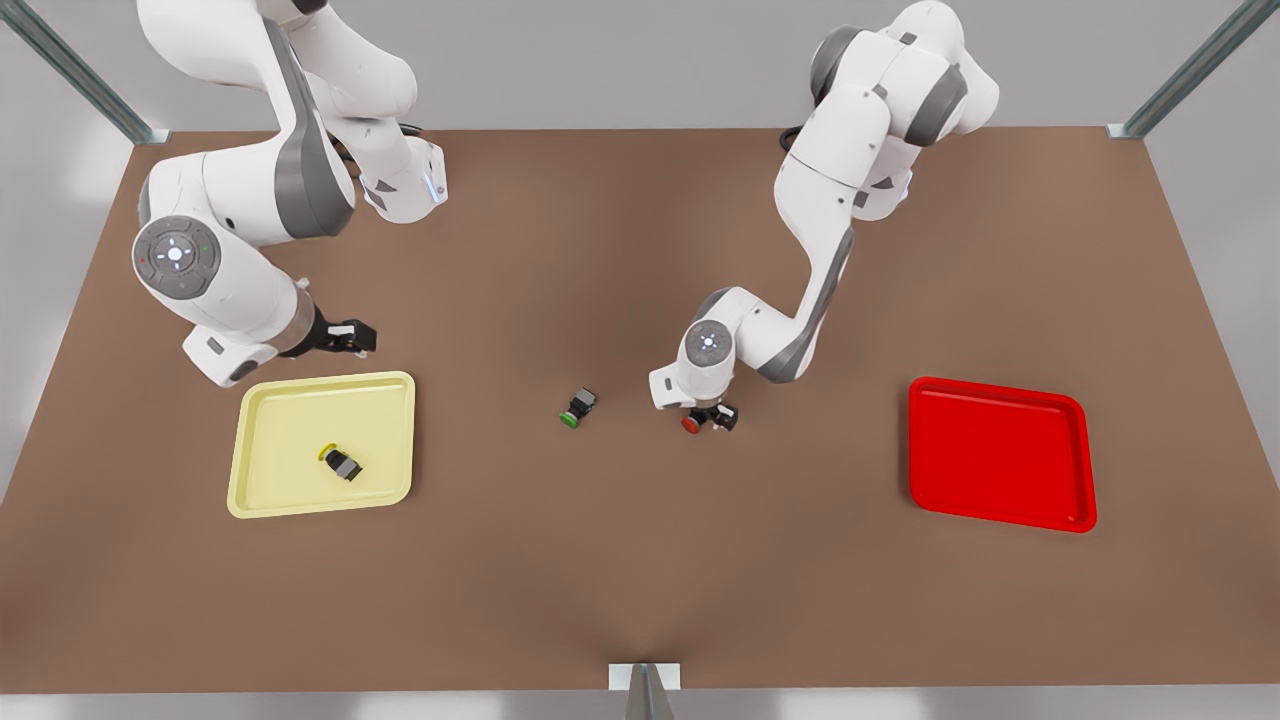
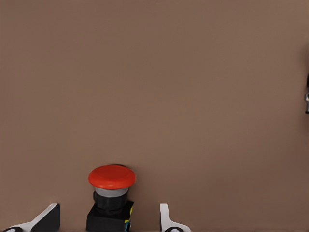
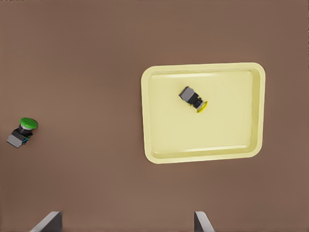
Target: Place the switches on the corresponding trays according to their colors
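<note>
Down at the middle of the counter (image 1: 640,600), the left gripper (image 1: 712,418) straddles the red switch (image 2: 111,198), fingers (image 2: 166,220) spread on either side and not yet touching it. Closing off-centre could tip that top-heavy button or squirt it sideways toward the green switch (image 1: 579,408) nearby. The red tray (image 1: 1000,452) sits well apart. Over by the yellow tray (image 1: 270,480), the right gripper (image 1: 350,338) waits with fingers open; the yellow switch (image 1: 342,463) already lies inside

The red switch (image 2: 110,198) body is cut off by the left wrist view's edge.
</note>
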Motion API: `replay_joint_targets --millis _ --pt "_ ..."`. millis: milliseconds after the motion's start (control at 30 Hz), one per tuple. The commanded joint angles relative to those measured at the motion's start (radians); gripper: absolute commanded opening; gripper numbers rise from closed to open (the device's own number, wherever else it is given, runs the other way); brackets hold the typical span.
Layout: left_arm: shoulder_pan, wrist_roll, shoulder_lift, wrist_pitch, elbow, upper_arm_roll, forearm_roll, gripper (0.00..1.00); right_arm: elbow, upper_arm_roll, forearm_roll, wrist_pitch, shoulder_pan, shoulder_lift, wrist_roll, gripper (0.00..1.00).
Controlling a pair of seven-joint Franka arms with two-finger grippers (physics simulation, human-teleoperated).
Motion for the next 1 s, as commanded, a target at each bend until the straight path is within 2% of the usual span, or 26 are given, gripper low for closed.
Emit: replay_joint_targets --millis 0,300,500,567,600,633,967 --pt "-0.001 0.003 0.0 0.0 0.0 0.0 0.002 0.99 0.0 0.0 0.0 0.0 0.0 0.0 0.0 1.0" --pt "-0.005 0.004 0.003 0.005 -0.016 -0.008 0.005 0.99 0.003 0.0 0.0 -0.002 0.0 0.006 0.0 1.0" --pt "0.001 0.004 -0.029 0.034 -0.08 -0.008 0.006 0.99 0.003 0.0 0.0 0.0 0.001 0.006 0.0 1.0" --pt "0.001 0.004 -0.031 0.036 -0.08 -0.008 0.006 0.96 0.003 0.0 0.0 0.0 0.0 0.006 0.0 1.0" --pt "0.001 0.004 -0.031 0.036 -0.08 -0.008 0.006 0.83 0.003 0.0 0.0 0.0 0.0 0.006 0.0 1.0" --pt "-0.001 0.001 -0.029 0.036 -0.08 -0.008 0.005 0.74 0.003 0.0 0.0 0.0 0.0 0.006 0.0 1.0" --pt "0.013 0.021 -0.034 0.036 -0.089 -0.009 0.011 0.75 0.005 0.0 0.0 0.0 0.0 0.008 0.0 1.0"
